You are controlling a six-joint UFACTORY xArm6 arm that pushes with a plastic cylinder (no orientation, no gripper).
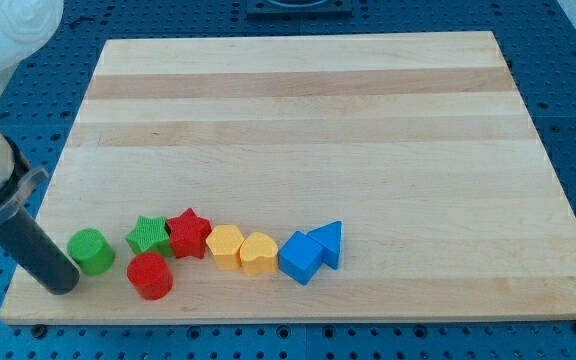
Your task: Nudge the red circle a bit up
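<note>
**Blocks in a near-edge row on the counter**

Red circle (150, 275): near left of counter (298, 110), nearer than the green star (149, 236) and red star (188, 233). Green circle (90, 250) beside my tip (65, 283), at its right. No claw fitted. No legible writing.

The tabletop (298, 120) is pale wood with a smooth, matt finish — lengthwise grain bands show. The red circle (150, 275) and green star (148, 236) look like matt plastic. My tip (65, 285) ends a dark, dull rod.
</note>
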